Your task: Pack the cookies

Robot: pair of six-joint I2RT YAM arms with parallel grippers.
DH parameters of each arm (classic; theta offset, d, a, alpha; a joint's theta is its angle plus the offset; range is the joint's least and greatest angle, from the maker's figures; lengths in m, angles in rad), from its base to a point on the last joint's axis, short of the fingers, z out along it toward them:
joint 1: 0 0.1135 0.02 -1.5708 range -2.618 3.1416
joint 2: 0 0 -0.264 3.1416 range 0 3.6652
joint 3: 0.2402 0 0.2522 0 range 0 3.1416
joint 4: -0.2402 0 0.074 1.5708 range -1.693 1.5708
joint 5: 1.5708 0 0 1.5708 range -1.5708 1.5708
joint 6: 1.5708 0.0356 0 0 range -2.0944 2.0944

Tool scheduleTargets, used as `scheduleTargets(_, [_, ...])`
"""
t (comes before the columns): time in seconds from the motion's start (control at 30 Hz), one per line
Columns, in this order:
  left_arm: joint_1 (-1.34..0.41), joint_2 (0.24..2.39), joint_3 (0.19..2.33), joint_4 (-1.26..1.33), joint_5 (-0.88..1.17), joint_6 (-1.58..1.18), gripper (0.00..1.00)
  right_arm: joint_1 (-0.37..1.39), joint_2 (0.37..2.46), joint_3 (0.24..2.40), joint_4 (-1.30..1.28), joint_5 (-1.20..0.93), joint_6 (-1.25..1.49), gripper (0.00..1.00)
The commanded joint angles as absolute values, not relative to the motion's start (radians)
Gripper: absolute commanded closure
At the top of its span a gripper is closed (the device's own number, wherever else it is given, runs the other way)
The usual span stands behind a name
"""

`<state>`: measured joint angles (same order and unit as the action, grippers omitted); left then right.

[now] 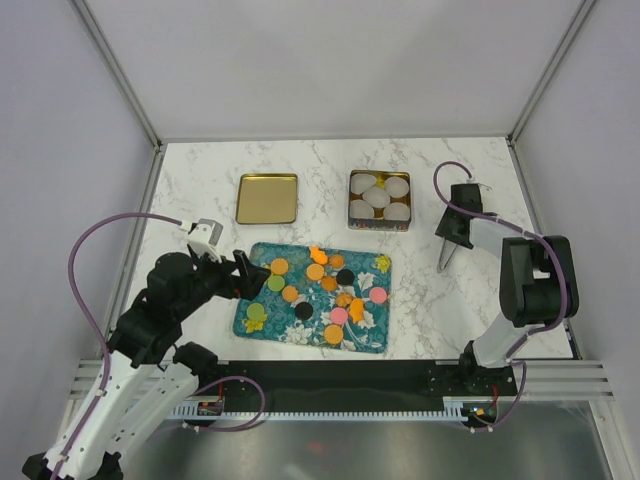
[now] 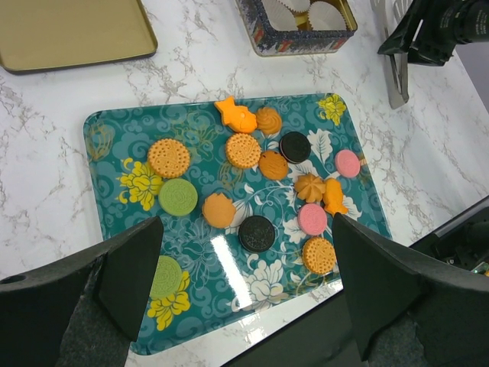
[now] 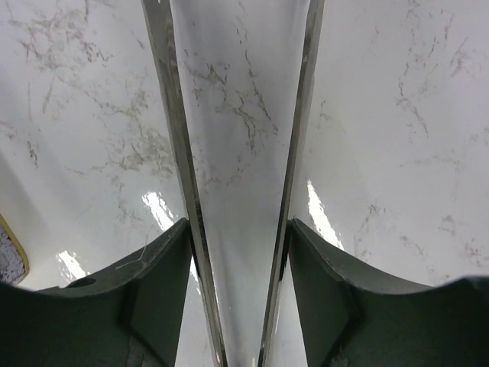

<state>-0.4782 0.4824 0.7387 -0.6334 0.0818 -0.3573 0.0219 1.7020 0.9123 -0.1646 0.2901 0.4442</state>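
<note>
Several cookies (image 1: 320, 288), round and flower-shaped in orange, black, pink and green, lie loose on a teal floral tray (image 1: 372, 346). In the left wrist view a black cookie (image 2: 257, 233) sits mid-tray (image 2: 114, 145). My left gripper (image 1: 243, 275) hovers open over the tray's left side, jaws wide (image 2: 244, 283), holding nothing. My right gripper (image 1: 452, 232) is right of the tin, its fingers (image 3: 153, 275) part open around both arms of metal tongs (image 3: 183, 153), whose tips (image 1: 444, 260) point down at the marble.
A square tin (image 1: 380, 200) holding white paper cups stands behind the tray, also seen in the left wrist view (image 2: 298, 38). Its gold lid (image 1: 267, 198) lies upturned to the left. White walls and metal posts enclose the table.
</note>
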Motion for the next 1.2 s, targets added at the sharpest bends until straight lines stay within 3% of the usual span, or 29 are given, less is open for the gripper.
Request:
scheduleTargets(0.0, [-0.482, 0.492, 0.736, -0.603, 0.077, -0.324, 0.00, 0.018, 1.603, 0.922, -0.205, 0.252, 0.419, 0.41])
scheduleTargets(0.6, [-0.482, 0.491, 0.736, -0.606, 0.074, -0.325, 0.00, 0.072, 1.079, 0.936, -0.485, 0.032, 0.359, 0.43])
scheduleTargets(1.17, [-0.483, 0.477, 0.739, -0.612, 0.051, -0.328, 0.00, 0.690, 0.996, 1.029, -0.725, 0.064, 0.442, 0.47])
